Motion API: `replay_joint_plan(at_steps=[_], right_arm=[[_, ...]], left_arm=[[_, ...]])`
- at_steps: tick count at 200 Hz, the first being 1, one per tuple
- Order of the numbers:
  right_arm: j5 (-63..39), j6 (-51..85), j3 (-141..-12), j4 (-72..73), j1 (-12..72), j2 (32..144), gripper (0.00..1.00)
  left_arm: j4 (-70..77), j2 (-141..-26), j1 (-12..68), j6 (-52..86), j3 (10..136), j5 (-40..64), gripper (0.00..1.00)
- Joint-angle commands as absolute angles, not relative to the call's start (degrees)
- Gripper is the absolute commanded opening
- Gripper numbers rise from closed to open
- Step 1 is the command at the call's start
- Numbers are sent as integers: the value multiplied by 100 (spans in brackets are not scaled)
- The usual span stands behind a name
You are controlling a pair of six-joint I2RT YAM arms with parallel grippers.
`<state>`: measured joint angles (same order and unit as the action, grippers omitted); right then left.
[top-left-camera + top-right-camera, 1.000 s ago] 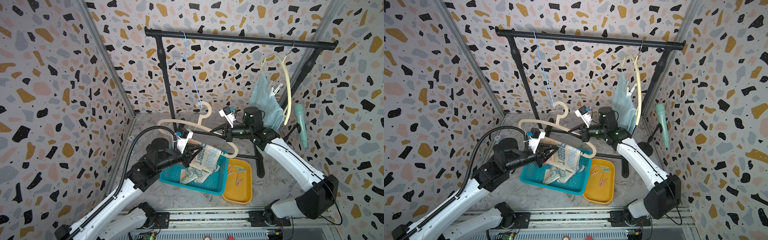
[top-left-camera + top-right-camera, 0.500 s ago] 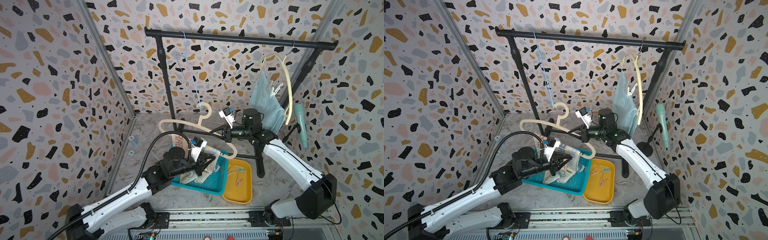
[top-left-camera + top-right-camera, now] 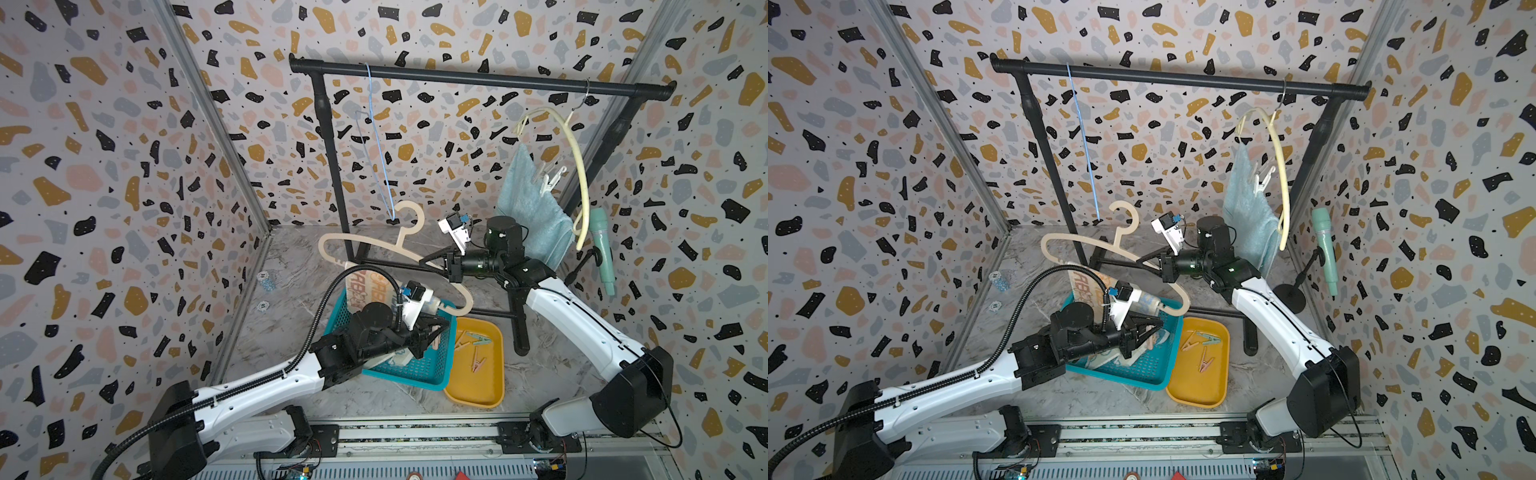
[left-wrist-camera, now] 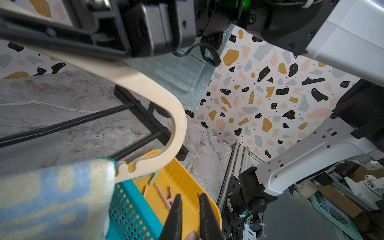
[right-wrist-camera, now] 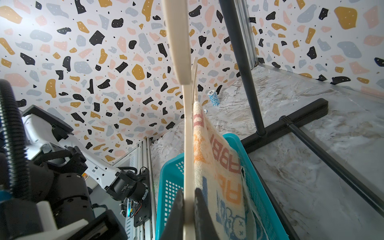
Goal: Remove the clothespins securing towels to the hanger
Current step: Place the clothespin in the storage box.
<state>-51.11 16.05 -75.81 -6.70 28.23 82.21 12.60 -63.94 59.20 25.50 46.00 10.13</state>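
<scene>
1. The left fingers (image 4: 175, 216), lower centre of frame, are nearly pressed together, pinching a pink clothespin (image 4: 192, 236) where the teal basket (image 3: 419, 370) meets the yellow tray (image 3: 473, 400).
2. The right fingers (image 5: 200, 209) are clamped on the cream hanger (image 5: 187, 145), mid-frame.
3. The striped towel (image 5: 216, 166) drapes from that hanger into the basket.
4. The light-blue towel (image 3: 532, 208) hangs upper right, with white clothespins (image 3: 549, 179) on it.
5. The loose clothespins (image 3: 476, 345) lie in the tray.

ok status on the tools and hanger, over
Right tool clamped on beige hanger. Left tool pinching pink clothespin near yellow tray. Striped towel hangs from hanger over teal basket. Nothing in the way.
</scene>
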Motion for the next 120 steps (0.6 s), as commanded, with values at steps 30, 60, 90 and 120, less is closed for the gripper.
replay_joint_plan(at_steps=[30,60,90,120], right_arm=[[-5134,1683,-7783,-300,2804,8252,0],[-5111,1701,-7740,-274,2777,8263,0],[-5114,1746,-7665,-154,2764,8244,0],[-5133,1808,-7676,-91,2759,8261,0]], left_arm=[[2312,-6709,6107,2926,4323,746,0],[2690,-6841,6159,3100,4150,657,0],[3028,-6980,6248,3291,3973,545,0],[3128,-7176,6426,3305,3984,385,0]])
